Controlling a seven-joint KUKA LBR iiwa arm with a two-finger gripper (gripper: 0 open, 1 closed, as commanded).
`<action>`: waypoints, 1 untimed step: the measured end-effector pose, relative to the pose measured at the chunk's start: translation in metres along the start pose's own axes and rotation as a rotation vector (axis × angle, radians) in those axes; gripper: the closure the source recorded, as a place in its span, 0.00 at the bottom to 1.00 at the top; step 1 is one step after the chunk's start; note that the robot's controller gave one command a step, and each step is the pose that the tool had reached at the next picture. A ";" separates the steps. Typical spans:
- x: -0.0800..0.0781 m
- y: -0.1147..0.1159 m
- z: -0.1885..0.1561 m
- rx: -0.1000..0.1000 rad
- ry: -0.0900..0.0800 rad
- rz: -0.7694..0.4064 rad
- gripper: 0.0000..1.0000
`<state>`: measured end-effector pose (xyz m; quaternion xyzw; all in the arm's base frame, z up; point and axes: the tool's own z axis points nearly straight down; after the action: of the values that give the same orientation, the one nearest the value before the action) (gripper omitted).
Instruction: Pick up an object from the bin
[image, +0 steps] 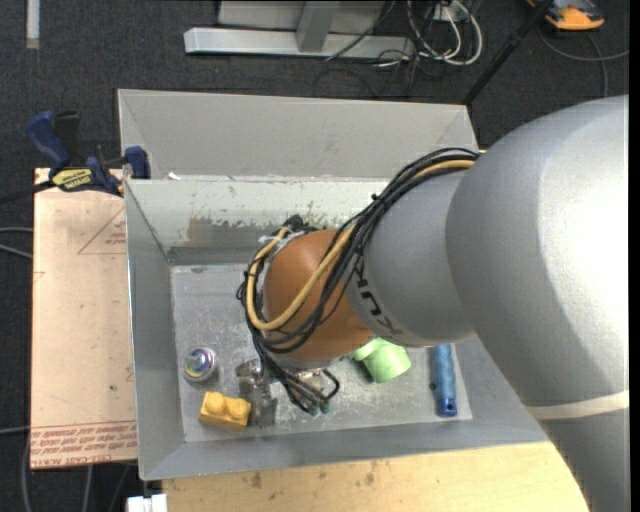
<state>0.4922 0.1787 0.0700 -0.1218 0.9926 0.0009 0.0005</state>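
Observation:
My gripper (262, 393) is down near the bin's front wall, left of the middle, under the arm's wrist. A yellow toy brick (222, 410) lies just to its left on the bin floor, close to touching it. Up and left of the brick sits a small round silver cap-like thing (199, 364). To the gripper's right a light green cylinder (384, 361) lies partly under the arm.
A blue pen-like stick (443, 380) lies along the bin's right side. The arm and its looped cables cover the middle of the bin, hiding the floor beneath. Bare bin floor shows along the left side and the back.

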 end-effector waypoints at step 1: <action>-0.002 0.000 -0.001 0.000 -0.004 0.001 0.00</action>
<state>0.4941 0.1787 0.0710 -0.1214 0.9926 0.0010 0.0026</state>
